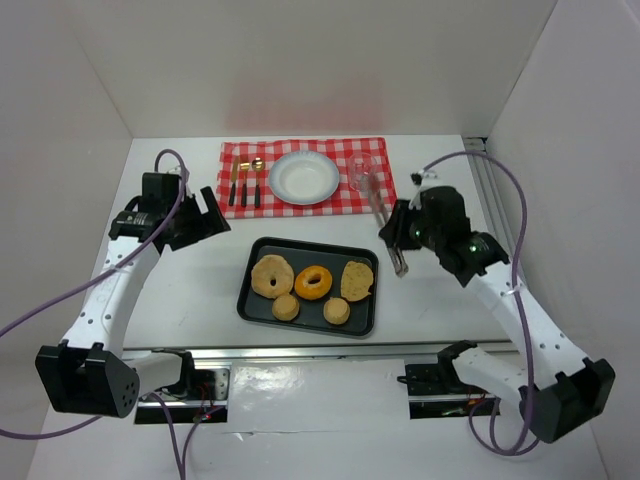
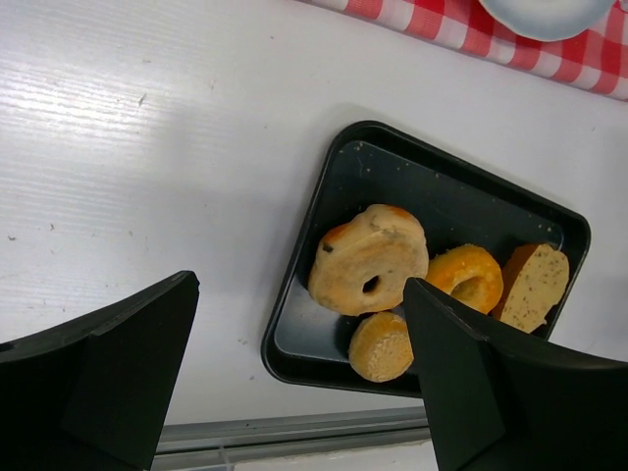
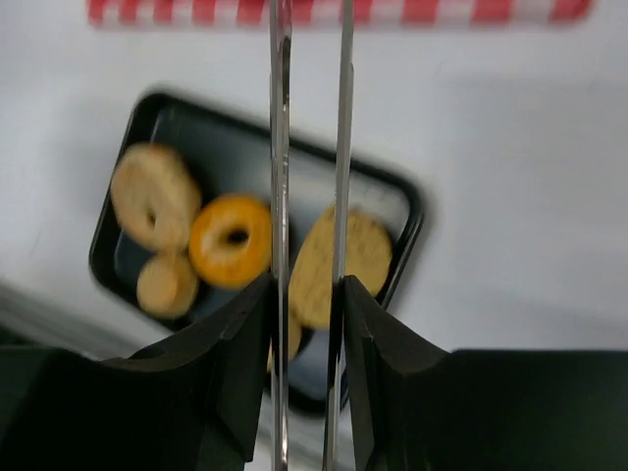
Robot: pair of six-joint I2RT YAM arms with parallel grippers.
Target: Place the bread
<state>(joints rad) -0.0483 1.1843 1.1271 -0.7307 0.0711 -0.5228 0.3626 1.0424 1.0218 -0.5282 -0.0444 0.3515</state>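
Tongs clamped in right gripper, left gripper spread wide, bread tray between.

I get bright, even overhead light, with soft shadows on the white tabletop. In my right wrist view the bread is blurred.

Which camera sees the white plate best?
The top view: the whole white plate sits on the checked cloth. The left wrist view catches only an edge of it, and the right wrist view, looking past the tongs, misses it.
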